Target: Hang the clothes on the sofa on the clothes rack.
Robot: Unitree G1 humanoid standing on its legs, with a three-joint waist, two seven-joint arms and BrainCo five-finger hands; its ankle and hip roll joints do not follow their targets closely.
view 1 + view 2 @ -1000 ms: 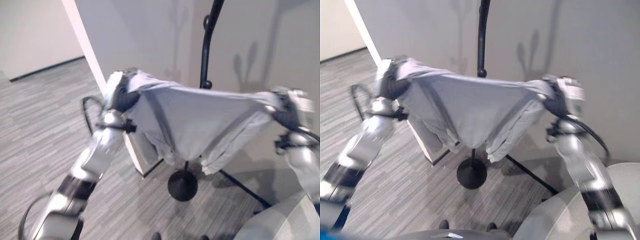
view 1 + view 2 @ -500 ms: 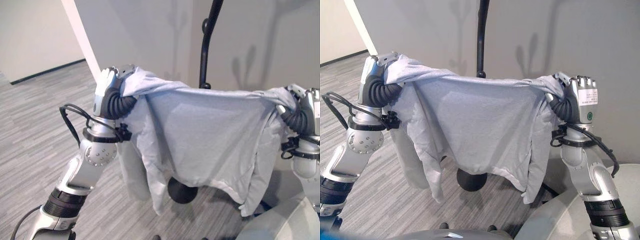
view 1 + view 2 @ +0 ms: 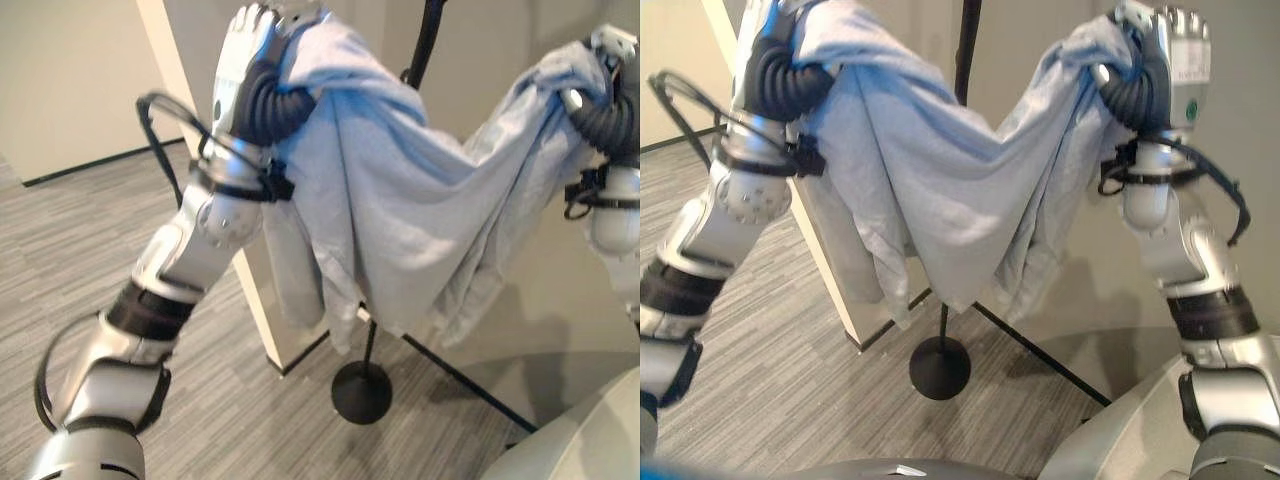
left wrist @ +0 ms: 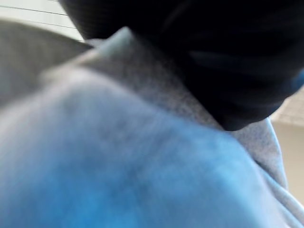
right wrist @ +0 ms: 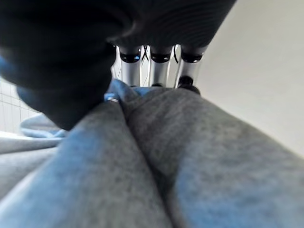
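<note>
Left hand [image 3: 243, 50]: raised high, arm bent at elbow, fingers hidden under cloth. Right hand [image 3: 1175, 55]: raised to like height, wrist upright, fingers [image 5: 156, 71] curled into gathered fabric.

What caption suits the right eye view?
Both hands, left hand and right hand, lift a grey garment before the black rack pole.

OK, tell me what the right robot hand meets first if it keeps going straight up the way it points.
Apparently nothing: the right robot hand, clutching the grey garment, points upward, with only wall behind it. Depth is unclear.
</note>
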